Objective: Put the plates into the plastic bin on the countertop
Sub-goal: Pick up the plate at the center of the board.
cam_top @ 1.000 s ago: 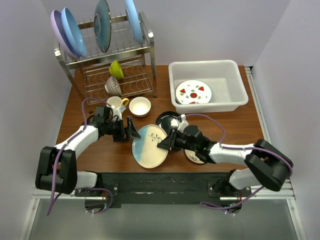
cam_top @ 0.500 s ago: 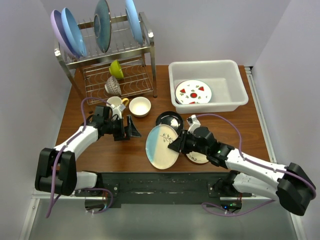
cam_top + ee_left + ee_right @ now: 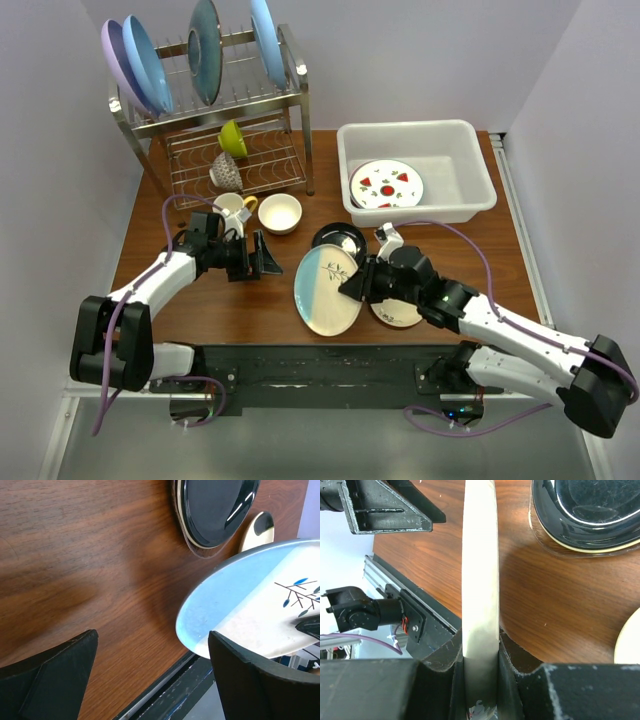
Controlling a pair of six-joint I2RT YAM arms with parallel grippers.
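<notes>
My right gripper (image 3: pixel 352 285) is shut on the right rim of the teal-and-cream plate (image 3: pixel 328 291) and holds it tilted above the countertop (image 3: pixel 480 250); in the right wrist view the plate (image 3: pixel 481 570) shows edge-on between the jaws. My left gripper (image 3: pixel 264 258) is open and empty, left of that plate, which also shows in the left wrist view (image 3: pixel 250 600). The glossy black plate (image 3: pixel 338 240) lies flat behind it. A small cream plate (image 3: pixel 398 314) lies under my right arm. The white plastic bin (image 3: pixel 413 172) at the back right holds the fruit-slice plate (image 3: pixel 386 184).
A steel wire rack (image 3: pixel 215 120) at the back left holds large blue, lilac and teal plates, a green cup and a patterned cup. A white mug (image 3: pixel 232 208) and a small cream bowl (image 3: pixel 279 212) stand in front of it, near my left arm.
My right gripper has lifted the teal-and-cream plate a little higher and carried it slightly right. The left gripper has stayed in place, open.
</notes>
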